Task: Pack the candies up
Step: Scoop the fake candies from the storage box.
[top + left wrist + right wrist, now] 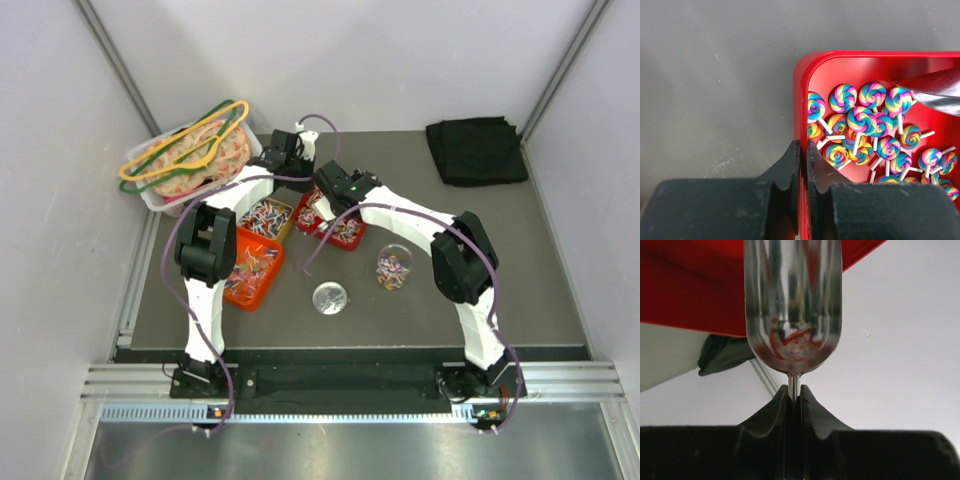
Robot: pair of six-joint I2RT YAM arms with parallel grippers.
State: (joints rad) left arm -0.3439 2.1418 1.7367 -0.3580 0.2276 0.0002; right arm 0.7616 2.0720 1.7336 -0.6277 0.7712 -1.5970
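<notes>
Small rainbow-swirl candies (pixel 861 120) on white sticks lie in a red tray (pixel 799 90). My left gripper (pixel 803 145) is shut on that tray's left rim, one finger inside the wall and one outside. My right gripper (pixel 794 389) is shut on the thin handle of a shiny metal scoop (pixel 792 305); the scoop's tip (pixel 935 92) reaches over the tray from the right. In the top view both grippers meet at the red tray (pixel 352 243): left gripper (pixel 300 193), right gripper (pixel 322 205). A clear jar (pixel 393 267) to the tray's right holds some candies.
Two more candy trays sit left of the red one: an orange one (pixel 240 297) and a brownish one (pixel 285 228). A round clear lid (pixel 330 298) lies near the front. A white basket with coloured hangers (pixel 190 155) stands back left, a black cloth (pixel 476 150) back right.
</notes>
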